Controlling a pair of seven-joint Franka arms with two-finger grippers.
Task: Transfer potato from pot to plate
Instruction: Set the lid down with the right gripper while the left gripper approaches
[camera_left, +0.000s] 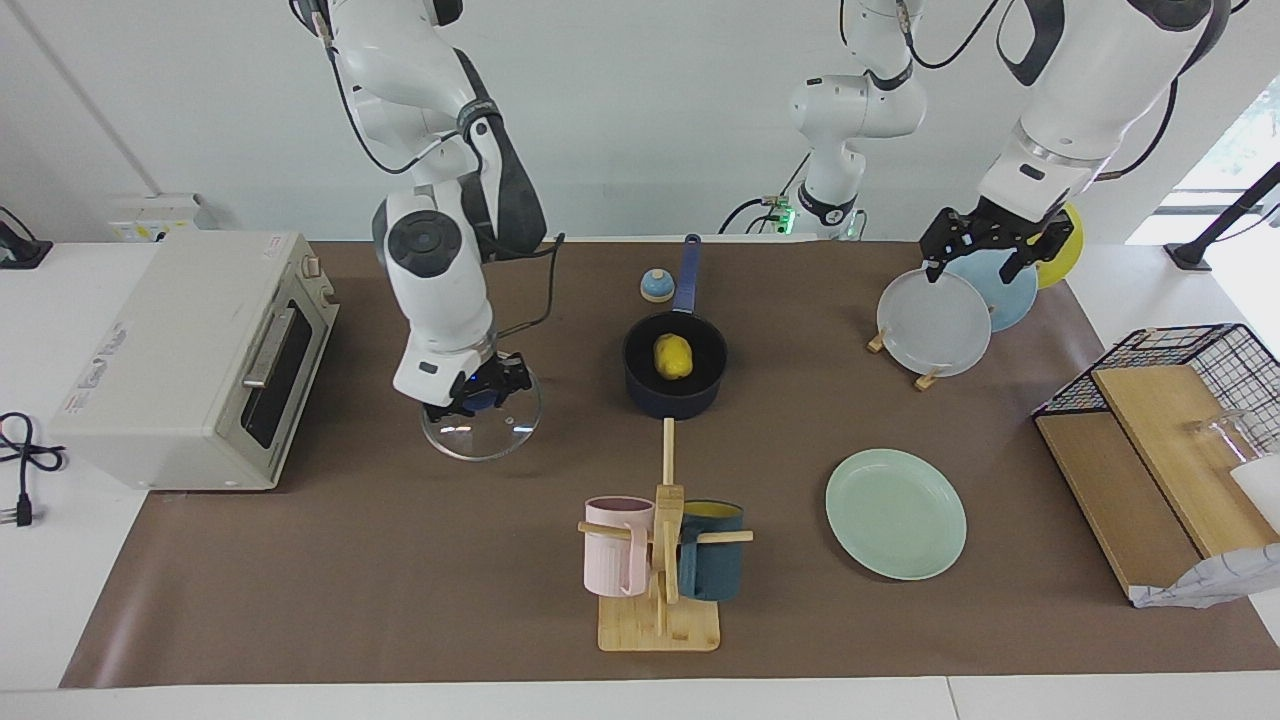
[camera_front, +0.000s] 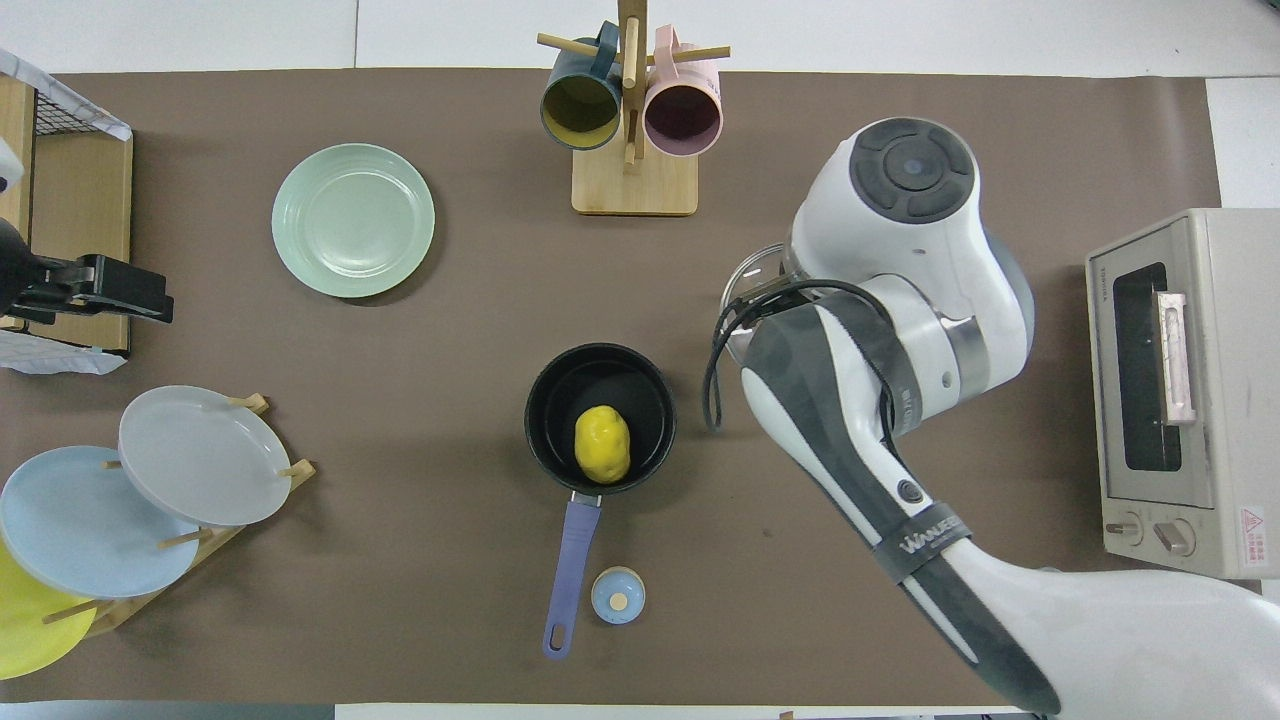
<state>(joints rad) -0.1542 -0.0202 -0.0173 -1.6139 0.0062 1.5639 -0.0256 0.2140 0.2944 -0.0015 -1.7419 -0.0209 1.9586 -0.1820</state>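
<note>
Two risks ahead, by the look of things: first, a slip or a hard clack of the glass lid (camera_left: 481, 425), gripped only at its knob by the right gripper (camera_left: 477, 391) and hanging low over the brown mat (camera_left: 400, 560) between pot and toaster oven (camera_left: 190, 355), if let go while tilted or not yet fully down; second, a roll of the potato (camera_left: 673, 356) out of a pinch, being lumpy and rounded, somewhere on the way across to the mint-green plate (camera_left: 896, 513). Also worth minding: the mug rack (camera_left: 660, 560), standing farther from the robots than the pot, with a clear gap of mat between the two. Right fingers pressed in tight on the lid's knob. Left gripper (camera_left: 990, 250) waiting up over the dish rack (camera_left: 925, 380) near the grey plate (camera_left: 934, 323), fingers spread wide, holding nothing. Potato lying loose in the navy pot (camera_front: 600, 362), now uncovered; mint-green plate bare, well apart from the pot toward the left arm's end. Small blue bell (camera_front: 617, 595) just beside the pot's handle.
</note>
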